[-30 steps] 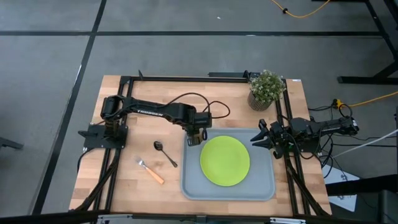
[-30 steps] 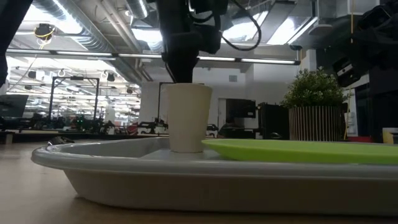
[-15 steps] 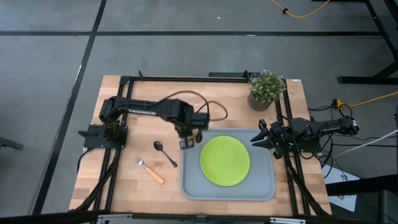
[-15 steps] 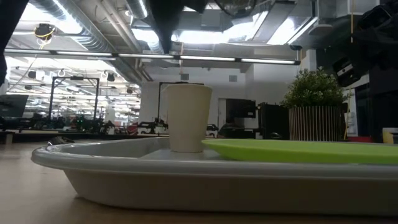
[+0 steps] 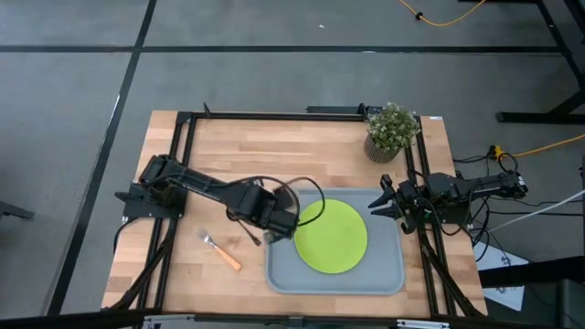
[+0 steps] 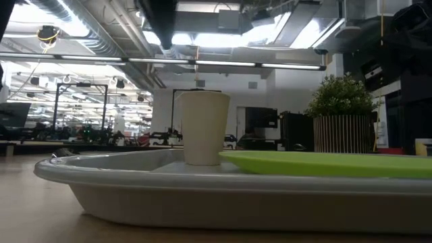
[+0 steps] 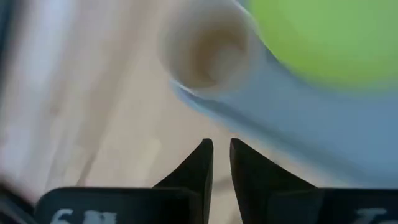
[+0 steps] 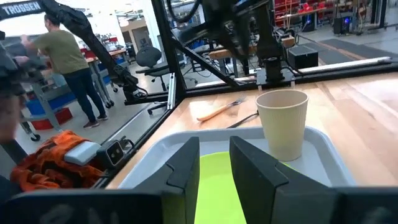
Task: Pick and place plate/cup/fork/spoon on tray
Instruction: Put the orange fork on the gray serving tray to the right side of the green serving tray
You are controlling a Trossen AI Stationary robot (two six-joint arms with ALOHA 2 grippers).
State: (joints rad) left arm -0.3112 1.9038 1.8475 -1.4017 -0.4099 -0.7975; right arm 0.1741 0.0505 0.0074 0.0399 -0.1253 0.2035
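The tan cup stands upright on its base in the far left corner of the grey-blue tray. It also shows in the left wrist view and the right wrist view. The lime-green plate lies flat in the tray. My left gripper hovers at the tray's left rim, empty, with its fingers close together. The dark spoon is partly hidden under that arm. The orange-handled fork lies on the wood. My right gripper waits at the tray's right edge.
A potted plant stands at the table's far right corner. A black frame runs along the table's left, far and right sides. Bare wood lies to the left of the tray and beyond it. A person shows in the room beyond in the right wrist view.
My left gripper has left the cup, risen off it and moved toward the table's near edge and a little left, to the tray's left rim beside the spoon. The cup stays upright in the tray corner.
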